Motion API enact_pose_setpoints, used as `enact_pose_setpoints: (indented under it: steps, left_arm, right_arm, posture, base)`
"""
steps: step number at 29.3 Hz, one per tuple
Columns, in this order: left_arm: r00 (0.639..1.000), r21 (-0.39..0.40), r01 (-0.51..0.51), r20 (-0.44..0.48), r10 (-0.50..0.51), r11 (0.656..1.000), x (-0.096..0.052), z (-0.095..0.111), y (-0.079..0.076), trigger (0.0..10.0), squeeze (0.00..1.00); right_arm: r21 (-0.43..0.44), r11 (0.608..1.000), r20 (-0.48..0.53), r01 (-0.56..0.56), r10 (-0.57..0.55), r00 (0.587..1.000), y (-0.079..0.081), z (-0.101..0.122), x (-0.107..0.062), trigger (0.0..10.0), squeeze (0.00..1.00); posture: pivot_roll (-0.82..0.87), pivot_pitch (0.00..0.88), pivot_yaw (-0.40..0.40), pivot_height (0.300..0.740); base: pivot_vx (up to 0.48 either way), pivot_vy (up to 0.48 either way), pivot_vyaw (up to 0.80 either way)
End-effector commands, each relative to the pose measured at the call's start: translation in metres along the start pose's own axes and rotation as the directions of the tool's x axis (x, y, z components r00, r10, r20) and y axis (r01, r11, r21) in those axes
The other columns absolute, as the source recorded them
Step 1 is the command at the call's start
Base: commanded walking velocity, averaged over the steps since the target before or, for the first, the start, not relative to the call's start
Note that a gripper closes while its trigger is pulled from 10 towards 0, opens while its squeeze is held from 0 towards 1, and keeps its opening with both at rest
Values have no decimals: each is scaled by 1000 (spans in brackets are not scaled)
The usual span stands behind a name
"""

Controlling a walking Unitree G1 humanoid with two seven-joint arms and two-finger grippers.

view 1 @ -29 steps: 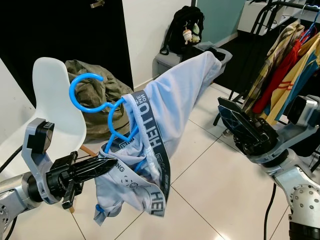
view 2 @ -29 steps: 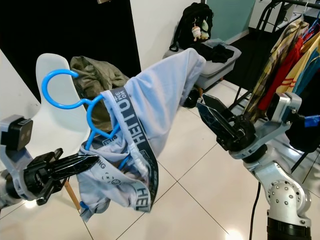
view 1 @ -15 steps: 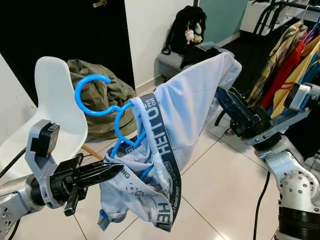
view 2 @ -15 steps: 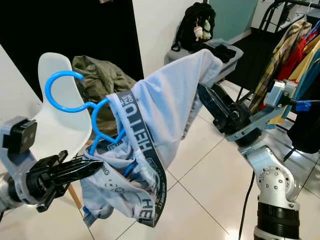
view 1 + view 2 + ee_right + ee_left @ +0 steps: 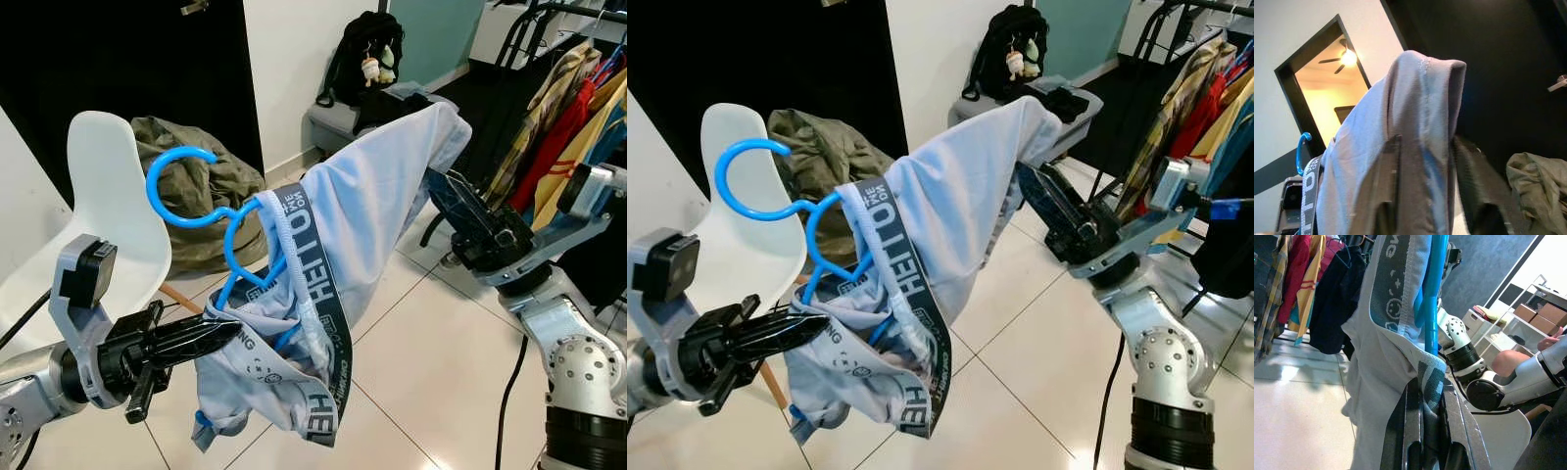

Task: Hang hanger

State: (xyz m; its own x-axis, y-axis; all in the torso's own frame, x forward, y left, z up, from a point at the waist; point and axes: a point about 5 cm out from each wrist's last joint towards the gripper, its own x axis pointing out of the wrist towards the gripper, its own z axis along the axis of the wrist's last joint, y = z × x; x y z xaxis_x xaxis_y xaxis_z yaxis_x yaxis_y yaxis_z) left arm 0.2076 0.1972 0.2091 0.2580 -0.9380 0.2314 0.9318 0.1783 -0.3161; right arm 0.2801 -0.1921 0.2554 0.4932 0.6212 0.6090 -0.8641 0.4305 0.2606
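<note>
Since earlier, right claw [image 5: 446,191] eased back | we keep left claw [image 5: 211,335] clenched on hanger [image 5: 225,257], right grasping garment [image 5: 362,211] centre-frame, spread taut for rail.

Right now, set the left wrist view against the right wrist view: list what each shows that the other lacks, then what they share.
Left wrist view: the left gripper pinching the waistband of the briefs at the foot of the hanger, hung clothes, a shelf with boxes, and the right arm's silver joints.
Right wrist view: the right gripper against the cloth, a lit doorway with a ceiling fan, and an olive heap of cloth.
Both: the pale blue briefs and the blue hanger.
</note>
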Motion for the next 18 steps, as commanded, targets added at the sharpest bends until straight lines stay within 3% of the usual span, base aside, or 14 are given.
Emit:
enact_pose_setpoints:
  steps: [1, 13, 18]
  left_arm:
    - [999, 3, 36, -7, -36, 999, 2, 1, -5, 10000, 0]
    - [999, 5, 42, -6, -42, 999, 2, 1, -5, 10000, 0]
    - [1000, 16, 5, -27, -5, 1000, -2, 0, -1, 10000, 0]
  right_arm:
    - [13, 999, 6, -43, 43, 999, 7, -1, 1, 0, 0]
    - [6, 999, 20, -43, 42, 999, 6, 2, 2, 0, 0]
    - [-12, 993, 112, 116, -114, 987, -15, 15, 0, 0, 0]
  posture:
    - [-21, 125, 48, 740]
    - [-22, 122, 49, 740]
    - [-23, 118, 51, 740]
  base:
    - [0, 0, 0]
    - [0, 0, 0]
    - [0, 0, 0]
